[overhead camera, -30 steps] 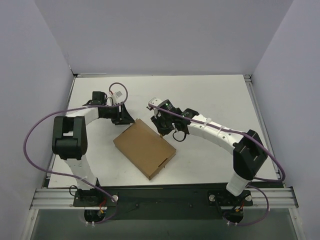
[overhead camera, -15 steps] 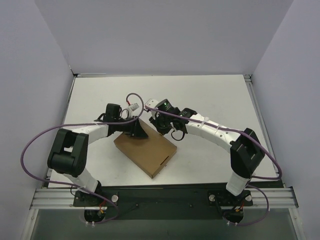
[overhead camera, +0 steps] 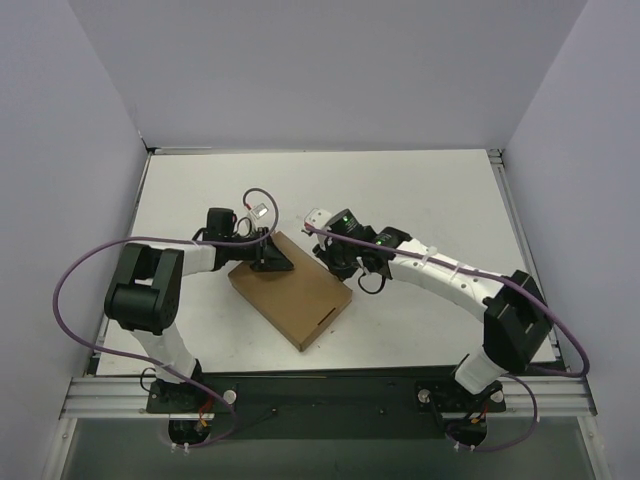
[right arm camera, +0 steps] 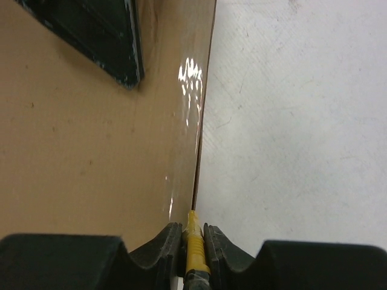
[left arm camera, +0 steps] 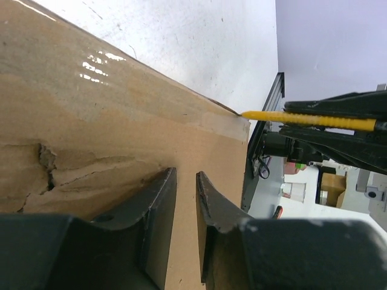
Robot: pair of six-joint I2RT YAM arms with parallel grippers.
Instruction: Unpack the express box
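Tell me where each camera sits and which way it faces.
Top external: above, behind the robot, facing down at the express box and both arms.
Left wrist: on the left arm, looking across the box top; left gripper shows, narrowly apart.
Right wrist: on the right arm, looking along the box edge; right gripper pinches a yellow tool.
Shared: both wrist views show box and tool.

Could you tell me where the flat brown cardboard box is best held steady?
Probably its far-left edge, pressed from above: the flat brown cardboard box lies closed on the white table, too broad to span, and that edge is away from the slim yellow tool at the far-right seam.
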